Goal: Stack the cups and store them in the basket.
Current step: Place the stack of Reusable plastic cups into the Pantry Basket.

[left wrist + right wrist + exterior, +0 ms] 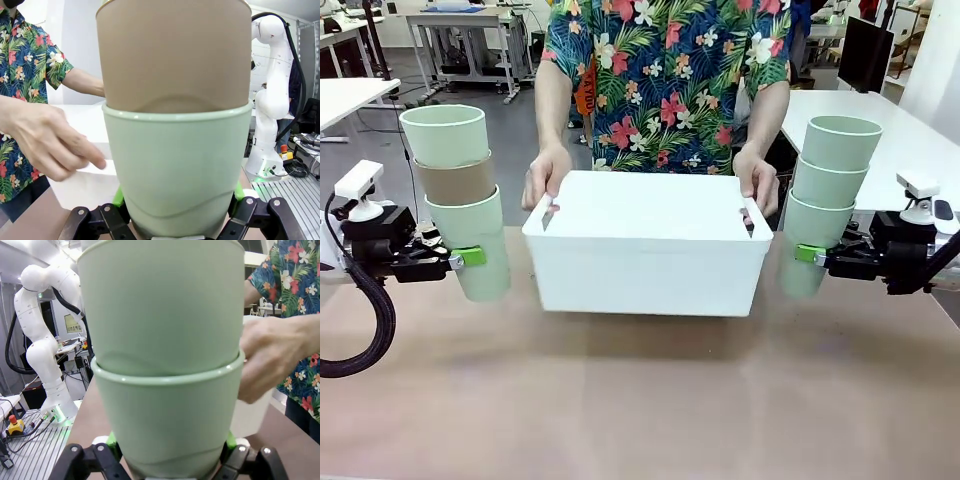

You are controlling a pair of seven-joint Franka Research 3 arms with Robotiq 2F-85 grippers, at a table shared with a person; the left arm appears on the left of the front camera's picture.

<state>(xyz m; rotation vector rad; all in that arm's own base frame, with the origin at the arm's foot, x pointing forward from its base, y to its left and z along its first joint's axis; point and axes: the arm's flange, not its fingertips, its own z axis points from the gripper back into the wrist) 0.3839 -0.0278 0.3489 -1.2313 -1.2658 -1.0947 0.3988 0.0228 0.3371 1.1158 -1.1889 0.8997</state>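
My left gripper (470,258) is shut on the bottom mint cup (475,245) of an upright stack of three: a brown cup (455,180) nested in it and a mint cup (445,133) on top. In the left wrist view that bottom cup (177,165) sits between the green pads with the brown cup (172,55) above. My right gripper (807,254) is shut on the lowest cup (810,240) of a stack of three mint cups (830,175); in the right wrist view two nested mint cups (165,410) show. The white basket (645,260) is held up above the table between the stacks, a person's hands (548,175) on its handles.
The person in a floral shirt (665,80) stands behind the basket at the far edge. Brown tabletop (640,400) lies bare in front of the basket. White tables stand behind on both sides.
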